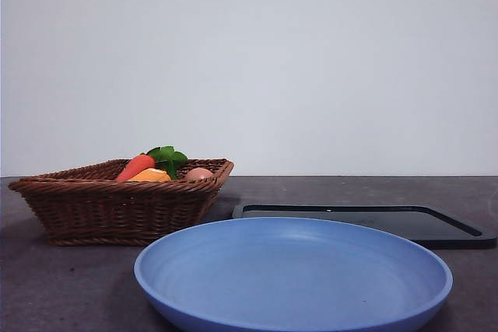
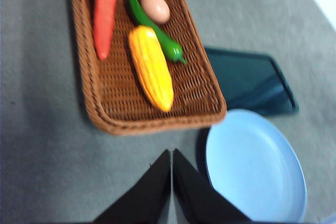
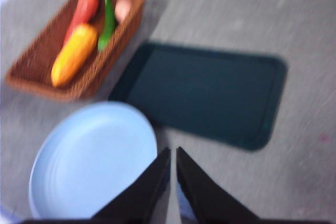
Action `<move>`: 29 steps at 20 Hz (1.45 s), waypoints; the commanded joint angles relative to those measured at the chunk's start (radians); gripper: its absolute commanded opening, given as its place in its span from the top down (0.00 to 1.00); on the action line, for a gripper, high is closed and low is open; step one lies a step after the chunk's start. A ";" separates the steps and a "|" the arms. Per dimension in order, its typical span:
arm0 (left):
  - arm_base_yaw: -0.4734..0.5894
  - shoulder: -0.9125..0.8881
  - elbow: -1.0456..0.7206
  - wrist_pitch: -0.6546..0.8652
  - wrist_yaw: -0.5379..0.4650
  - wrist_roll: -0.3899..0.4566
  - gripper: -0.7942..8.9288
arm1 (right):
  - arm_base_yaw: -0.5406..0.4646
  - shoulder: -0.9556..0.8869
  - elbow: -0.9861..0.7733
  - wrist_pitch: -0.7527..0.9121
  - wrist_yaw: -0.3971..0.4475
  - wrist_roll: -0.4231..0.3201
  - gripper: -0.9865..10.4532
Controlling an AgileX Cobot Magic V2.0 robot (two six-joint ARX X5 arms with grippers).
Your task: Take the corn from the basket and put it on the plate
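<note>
The corn (image 2: 151,67) (image 3: 74,54) lies in the brown wicker basket (image 2: 84,72) (image 3: 31,72) (image 1: 117,207); in the front view only its orange-yellow top (image 1: 151,176) shows over the rim. The light-blue plate (image 1: 296,270) (image 2: 254,163) (image 3: 92,158) sits empty beside the basket, nearer the front. My left gripper (image 2: 171,153) hovers shut above the table just outside the basket's near rim. High over the plate's edge, my right gripper (image 3: 173,151) is shut too. Neither holds anything.
In the basket with the corn lie a red-orange carrot (image 2: 104,9) (image 1: 135,166), a green pepper (image 2: 155,32) and a small tan egg-like ball (image 2: 155,7) (image 1: 198,173). A flat black tray (image 1: 366,223) (image 3: 205,93) (image 2: 247,80) lies behind the plate.
</note>
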 commanded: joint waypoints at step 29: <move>-0.060 0.073 0.047 -0.108 0.015 0.107 0.52 | 0.316 0.678 0.075 0.102 -0.001 0.003 0.64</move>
